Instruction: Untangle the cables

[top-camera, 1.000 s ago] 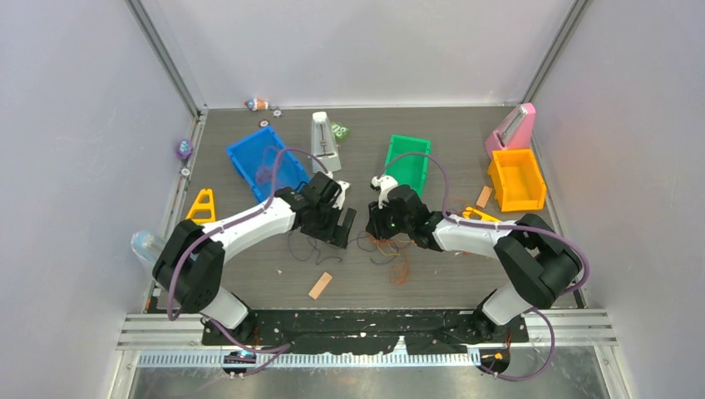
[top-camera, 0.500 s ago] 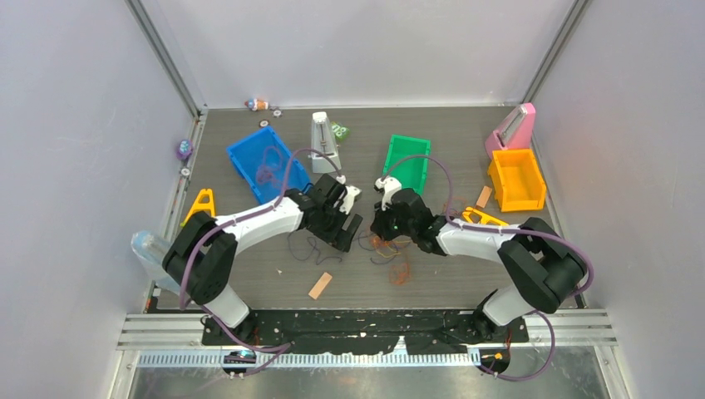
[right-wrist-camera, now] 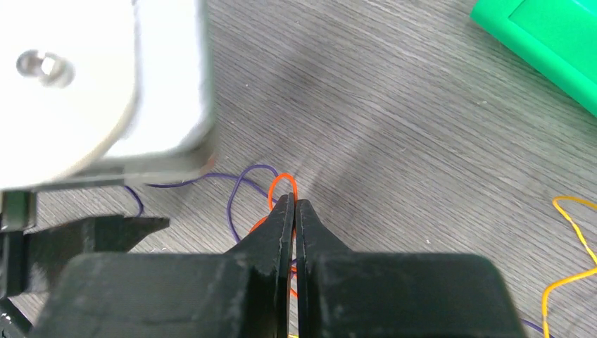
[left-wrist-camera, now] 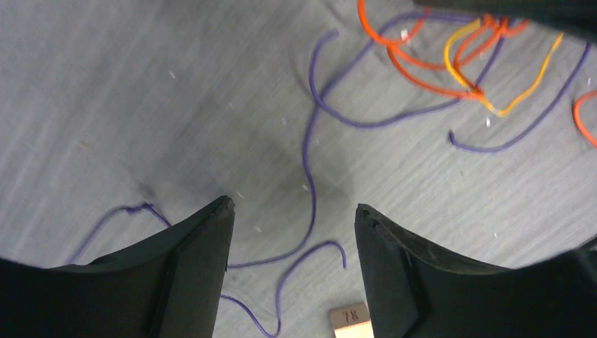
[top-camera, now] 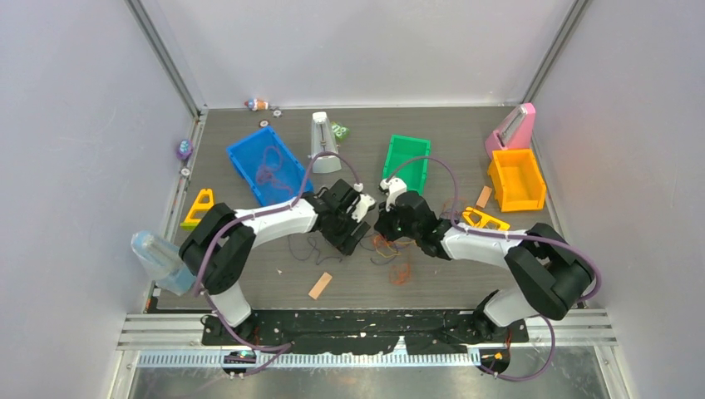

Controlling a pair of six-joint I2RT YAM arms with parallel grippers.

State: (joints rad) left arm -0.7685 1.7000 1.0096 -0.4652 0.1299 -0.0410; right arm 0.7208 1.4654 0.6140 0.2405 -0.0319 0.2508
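Top view, cables [top-camera: 391,252]: a loose tangle on the table, just beside both sets of tips and mostly on the near side of them.
Top view, left gripper [top-camera: 351,239]: tips down at the tangle's left edge.
Top view, right gripper [top-camera: 384,231]: tips down at the tangle's far edge.
Left wrist, left gripper [left-wrist-camera: 292,211]: jaws apart, holding nothing.
Left wrist, purple cable [left-wrist-camera: 310,176]: flat on the table, running through the gap between the fingers.
Left wrist, orange cable [left-wrist-camera: 422,81]: ahead and to the right of the tips, apart from them.
Right wrist, right gripper [right-wrist-camera: 293,201]: jaws pressed together, pinching the orange cable [right-wrist-camera: 284,179], whose loop pokes just past the tips.
Right wrist, purple cable [right-wrist-camera: 236,189]: just left of the tips.
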